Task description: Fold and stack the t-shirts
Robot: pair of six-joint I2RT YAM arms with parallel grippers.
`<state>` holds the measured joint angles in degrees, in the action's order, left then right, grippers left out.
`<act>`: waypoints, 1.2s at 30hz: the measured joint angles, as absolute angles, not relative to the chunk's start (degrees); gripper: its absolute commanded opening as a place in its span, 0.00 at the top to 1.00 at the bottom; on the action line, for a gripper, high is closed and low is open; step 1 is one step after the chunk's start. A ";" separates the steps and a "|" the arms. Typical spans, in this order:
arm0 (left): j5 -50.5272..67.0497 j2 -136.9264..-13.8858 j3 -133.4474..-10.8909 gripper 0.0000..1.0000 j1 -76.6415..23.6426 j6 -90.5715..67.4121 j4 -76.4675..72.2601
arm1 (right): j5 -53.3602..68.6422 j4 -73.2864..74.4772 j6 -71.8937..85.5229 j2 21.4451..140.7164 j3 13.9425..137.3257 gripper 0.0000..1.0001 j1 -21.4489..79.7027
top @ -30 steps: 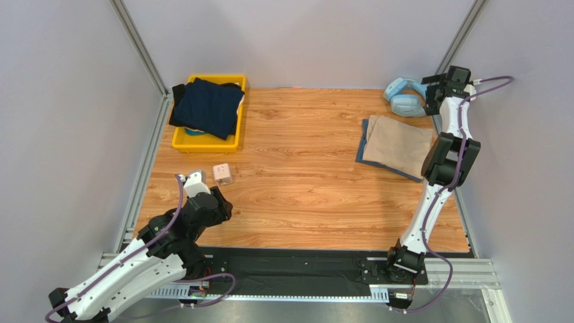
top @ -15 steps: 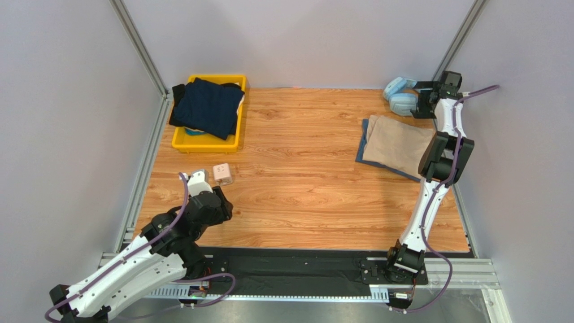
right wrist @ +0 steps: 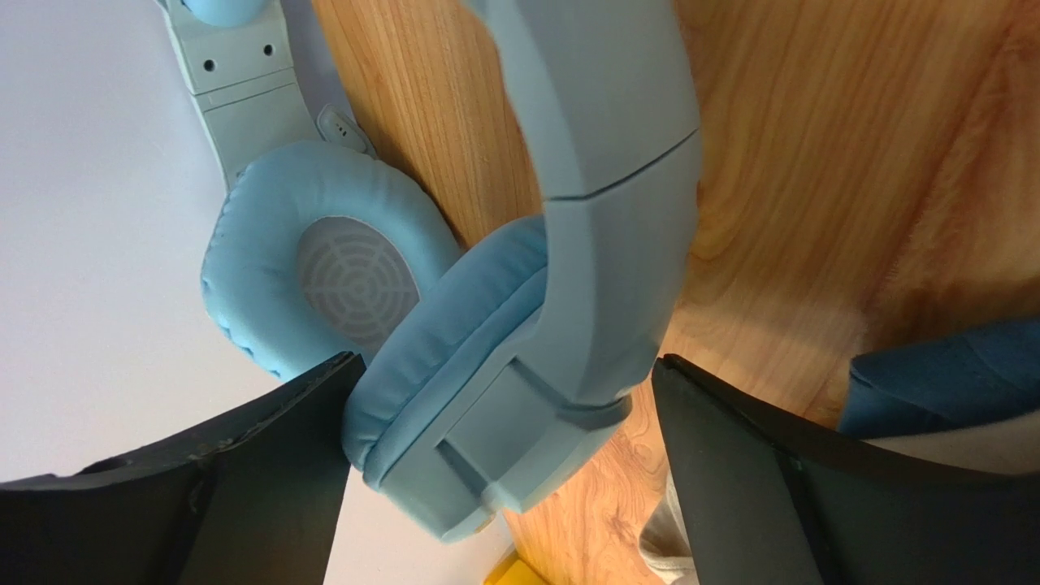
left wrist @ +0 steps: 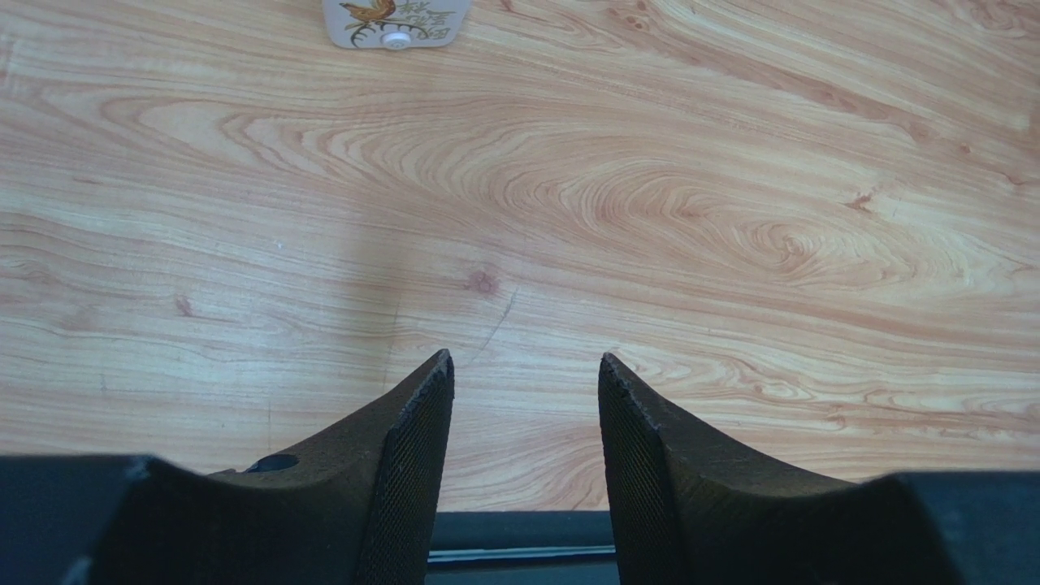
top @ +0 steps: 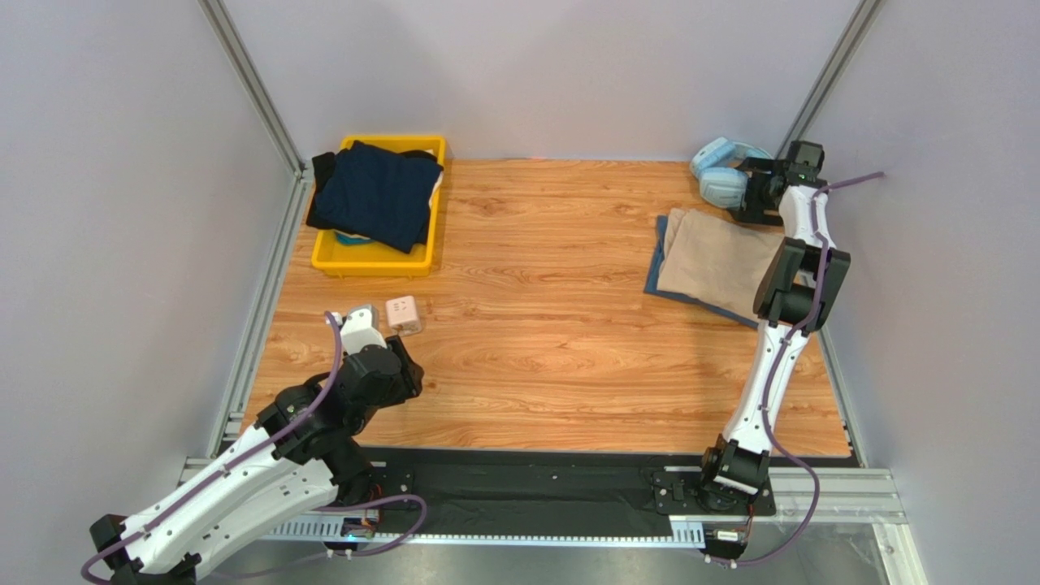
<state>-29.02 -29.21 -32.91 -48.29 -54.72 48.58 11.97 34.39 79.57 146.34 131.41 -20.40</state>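
A wooden tabletop (top: 549, 317) fills the floor of a grey-walled cell framed by metal rails.

The right claw (right wrist: 507, 402) is at the far right corner, its jaws spread wide on either side of the light blue headphones (right wrist: 574, 244). An ear cushion and the band sit between the two dark fingers (right wrist: 281, 475) (whether either finger actually presses the plastic I cannot tell). Just outside its right-hand finger in the wrist view, a corner of dark blue cloth (right wrist: 940, 378) shows. From above, that cloth (top: 659, 274) is the lower layer of a folded pile just behind the right claw (top: 759, 195), toward the arm's base, with the tan t-shirt (top: 723, 258) lying flat on top of it.

The left claw (left wrist: 525, 402) hangs low over bare wood near the table's front left, jaws about half open and holding nothing. Straight ahead of its fingertips, a little way off, stands a small white box (left wrist: 397, 15) with a printed picture on it. Farther ahead, well apart from the left claw (top: 357, 327), the yellow bin (top: 327, 258) sits at the far left corner. The navy t-shirt (top: 376, 193) is draped across it, and black cloth (top: 322, 171) spills over the bin's left rim beneath it.
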 measured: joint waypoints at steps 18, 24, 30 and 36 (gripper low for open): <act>-28.69 -28.95 -32.23 0.47 -48.29 -54.78 48.40 | 18.37 31.83 79.68 147.04 128.97 1.00 -20.38; -28.53 -28.18 -31.92 0.47 -48.29 -54.94 48.27 | 21.19 29.80 78.22 146.91 127.46 1.00 -20.12; -28.14 -28.23 -30.79 0.47 -48.29 -55.09 47.48 | 23.55 28.51 75.31 144.97 124.03 1.00 -18.31; -29.26 -28.56 -30.76 0.44 -48.29 -57.89 49.06 | 27.11 26.87 72.88 142.08 118.65 1.00 -12.32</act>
